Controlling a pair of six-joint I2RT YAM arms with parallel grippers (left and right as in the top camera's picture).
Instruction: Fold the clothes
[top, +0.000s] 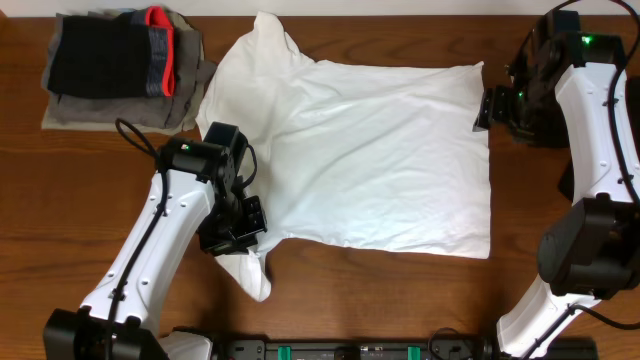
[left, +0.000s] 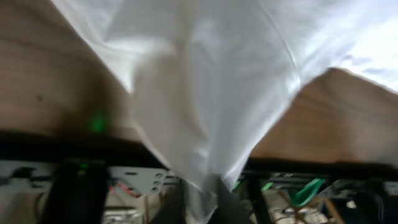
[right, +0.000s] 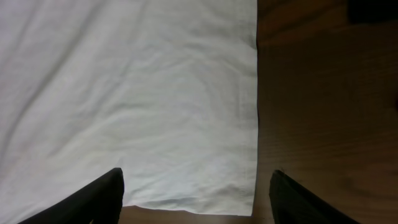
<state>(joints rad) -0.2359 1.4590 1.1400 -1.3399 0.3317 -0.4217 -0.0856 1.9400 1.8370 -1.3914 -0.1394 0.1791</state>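
Note:
A large white T-shirt (top: 370, 150) lies spread flat on the wooden table, neck end to the left and hem to the right. My left gripper (top: 235, 222) holds up its near sleeve (top: 252, 272). In the left wrist view the white cloth (left: 205, 81) narrows down into my left gripper (left: 199, 208), which is shut on it, the picture being blurred. My right gripper (top: 483, 107) is at the hem's far right corner. In the right wrist view my right gripper (right: 196, 202) stands open, straddling the hem corner (right: 242, 186) just above it.
A pile of grey, black and red-trimmed garments (top: 120, 65) sits at the back left corner. A dark rail (top: 350, 350) runs along the table's front edge. Bare wood (top: 90, 200) shows left of the shirt.

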